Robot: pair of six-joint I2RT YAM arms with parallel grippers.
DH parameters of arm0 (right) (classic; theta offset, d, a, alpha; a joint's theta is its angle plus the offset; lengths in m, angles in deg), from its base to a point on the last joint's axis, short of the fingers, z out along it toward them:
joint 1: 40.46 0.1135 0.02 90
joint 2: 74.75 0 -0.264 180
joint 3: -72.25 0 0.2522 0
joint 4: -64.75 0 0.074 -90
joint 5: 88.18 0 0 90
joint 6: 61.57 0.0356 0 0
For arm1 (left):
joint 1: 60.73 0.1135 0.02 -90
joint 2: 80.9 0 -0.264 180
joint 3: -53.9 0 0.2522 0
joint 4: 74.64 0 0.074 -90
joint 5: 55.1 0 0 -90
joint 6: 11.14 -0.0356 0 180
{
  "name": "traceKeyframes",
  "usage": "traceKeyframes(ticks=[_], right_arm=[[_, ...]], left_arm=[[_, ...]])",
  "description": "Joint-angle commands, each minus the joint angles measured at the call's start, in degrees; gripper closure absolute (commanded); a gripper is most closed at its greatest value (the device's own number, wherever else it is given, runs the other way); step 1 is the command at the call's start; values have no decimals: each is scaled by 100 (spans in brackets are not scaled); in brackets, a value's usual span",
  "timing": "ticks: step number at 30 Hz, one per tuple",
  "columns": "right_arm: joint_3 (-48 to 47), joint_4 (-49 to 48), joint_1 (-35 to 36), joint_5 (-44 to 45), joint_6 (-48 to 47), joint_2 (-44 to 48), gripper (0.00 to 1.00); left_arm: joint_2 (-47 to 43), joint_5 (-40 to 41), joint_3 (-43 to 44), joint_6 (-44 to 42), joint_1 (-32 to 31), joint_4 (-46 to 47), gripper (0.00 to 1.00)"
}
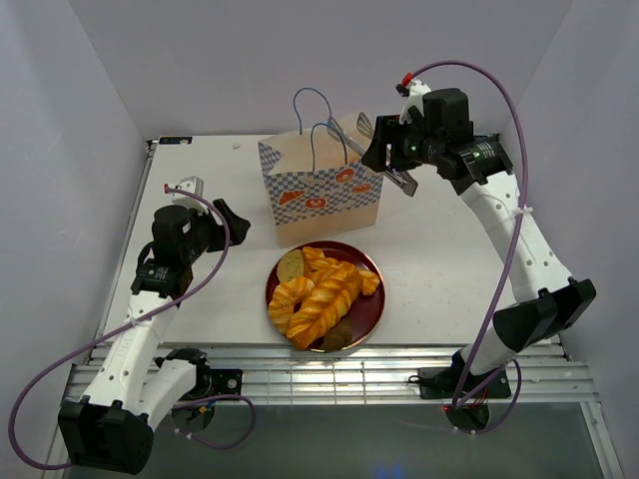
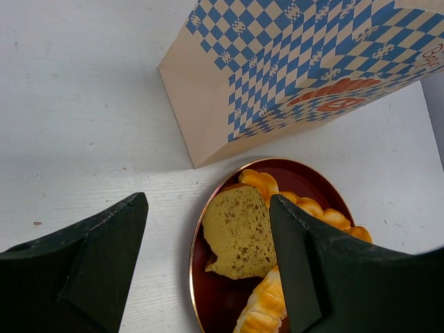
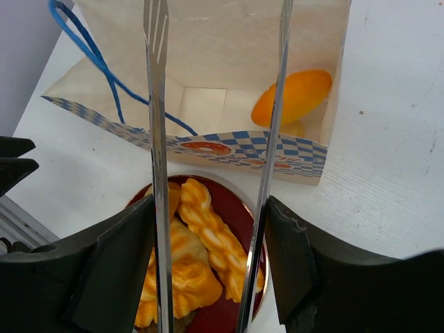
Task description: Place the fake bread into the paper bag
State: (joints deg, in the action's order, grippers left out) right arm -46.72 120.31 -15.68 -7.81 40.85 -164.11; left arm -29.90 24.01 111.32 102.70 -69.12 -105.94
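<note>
Your right end effector (image 3: pixel 210 208) is clamped on metal tongs (image 3: pixel 156 139). The two blades stand apart with nothing between them, over the open mouth of the paper bag (image 1: pixel 319 195) at upper centre of the top view. One orange pastry (image 3: pixel 291 96) lies inside the bag. The rest of the fake bread (image 1: pixel 324 294) is heaped on the dark red plate (image 1: pixel 374 299), just below the bag on the desk (image 1: pixel 439 249). Your left end effector (image 2: pixel 208 201) hangs at centre left, fingers apart and empty.
</note>
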Motion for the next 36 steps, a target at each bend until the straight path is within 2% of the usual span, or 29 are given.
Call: traceKeyframes(ticks=[1,11,16,26,36], right_arm=[[-271,-243,19,-74,-3,235,33],[-483,293,19,241,-91,796,34],[-203,592,19,418,-118,1280,35],[1958,812,19,366,-83,3203,35],[4279,566,27,-786,225,4681,37]], left_arm=[[-11,-79,46,-37,-23,93,19],[-11,-35,55,-54,-23,93,19],[-11,-18,46,-63,-23,102,19],[15,-35,37,-63,-23,93,19],[50,0,37,-72,-23,93,19]])
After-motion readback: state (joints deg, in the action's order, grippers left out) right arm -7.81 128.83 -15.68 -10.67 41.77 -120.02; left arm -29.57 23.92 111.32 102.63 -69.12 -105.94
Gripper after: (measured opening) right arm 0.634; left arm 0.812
